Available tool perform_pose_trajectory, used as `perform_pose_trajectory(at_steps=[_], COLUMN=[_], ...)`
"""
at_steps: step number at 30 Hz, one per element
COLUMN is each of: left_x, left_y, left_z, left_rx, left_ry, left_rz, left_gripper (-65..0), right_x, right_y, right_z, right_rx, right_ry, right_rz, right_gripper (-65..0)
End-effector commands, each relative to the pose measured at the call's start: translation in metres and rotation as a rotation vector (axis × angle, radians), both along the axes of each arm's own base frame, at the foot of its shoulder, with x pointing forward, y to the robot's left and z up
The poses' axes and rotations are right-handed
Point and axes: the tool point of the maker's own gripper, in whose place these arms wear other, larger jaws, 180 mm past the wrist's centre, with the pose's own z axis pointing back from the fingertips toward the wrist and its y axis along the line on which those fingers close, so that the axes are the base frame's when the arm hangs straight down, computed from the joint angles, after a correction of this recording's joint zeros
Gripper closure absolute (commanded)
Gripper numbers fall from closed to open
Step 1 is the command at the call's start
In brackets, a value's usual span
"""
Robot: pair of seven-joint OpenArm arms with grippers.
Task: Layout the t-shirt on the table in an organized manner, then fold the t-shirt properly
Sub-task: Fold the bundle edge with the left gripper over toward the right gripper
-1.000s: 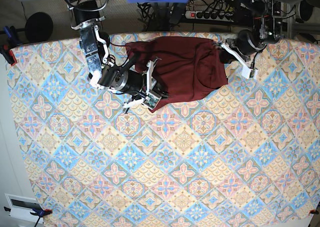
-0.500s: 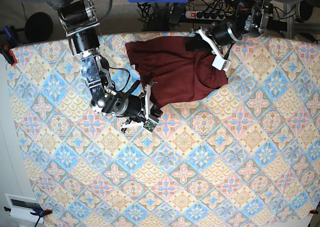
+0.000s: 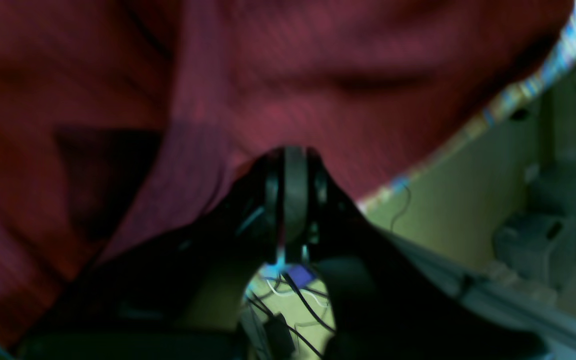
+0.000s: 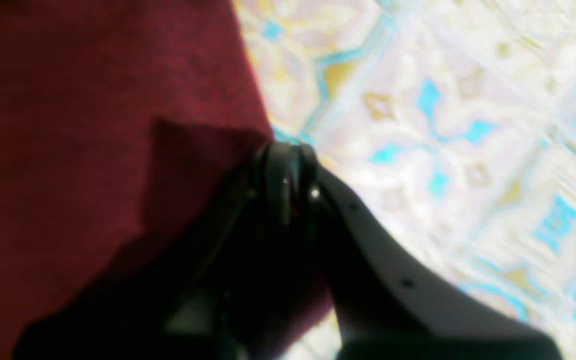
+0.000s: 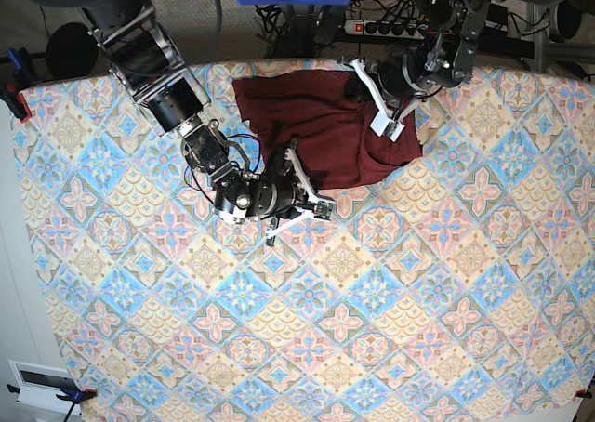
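Base view shows the t-shirt [image 5: 321, 129] bunched at twelve o'clock on the tabletop [image 5: 390, 320], left fingers [image 5: 358, 80] and right fingers [image 5: 307, 191] both closed, holding nothing, so spreading looks barely underway, with all folding yet to come.

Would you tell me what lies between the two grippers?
In the base view, only the maroon t-shirt spans from the left gripper to the right gripper.

Plain maroon t-shirt [image 5: 321, 125]; table [image 5: 372, 329] in blue, pink, cream diamond tile pattern.
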Motion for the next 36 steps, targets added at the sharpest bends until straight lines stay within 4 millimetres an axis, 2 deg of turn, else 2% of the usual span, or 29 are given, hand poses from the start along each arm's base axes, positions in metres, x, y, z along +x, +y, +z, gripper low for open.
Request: perform_pose_trajectory(at_steps=[1,4,10,12,16,21,25,29,33,36], left_x=[0.007,0.021,0.052,0.065,0.091,0.124,0.142,0.157,0.16,0.159], left_y=[0.003,0.011,0.008,0.005,-0.004,-0.023,-0.038,-0.048,-0.054,-0.037], left_z=[0.002,-0.007,-0.005,-0.007,-0.007,0.003,0.005,0.016,0.022,0.022], left_rx=[0.004,0.021,-0.001,-0.012,-0.037,-0.085,-0.119,-0.142,-0.163,-0.17], left_ry=[-0.02,-0.014,-0.064,-0.066,-0.076,-0.101,-0.089,-0.1,-0.106,-0.109], left_rz=[0.008,0.024,0.066,0.081,0.105,0.125,0.155,0.196,0.197,0.254], left_gripper=[0.0,0.0,0.0,0.0,0.0,0.0,0.0,0.0,0.0,0.0], right_x=[0.004,-0.011,-0.035,-0.042,-0.068,-0.096,-0.116,-0.118,-0.101,-0.088], right_y=[-0.031,-0.054,-0.092,-0.099,-0.11,-0.098,-0.088,-0.095,-0.104,-0.119], right_z=[-0.008,-0.024,-0.027,-0.024,-0.028,-0.015,-0.006,0.006,0.025,0.037], right_rx=[-0.091,-0.132,-0.181,-0.188,-0.203,-0.131,-0.087,-0.075,-0.05,-0.033], right_ry=[-0.009,0.025,0.014,0.005,0.044,0.058,0.057,0.035,-0.024,-0.064], right_rz=[-0.022,-0.034,-0.025,-0.015,-0.008,0.03,0.045,-0.008,-0.072,-0.148], right_gripper=[-2.2,-2.2,-2.2,-2.2,-2.2,-0.1,0.0,0.0,0.0,0.0])
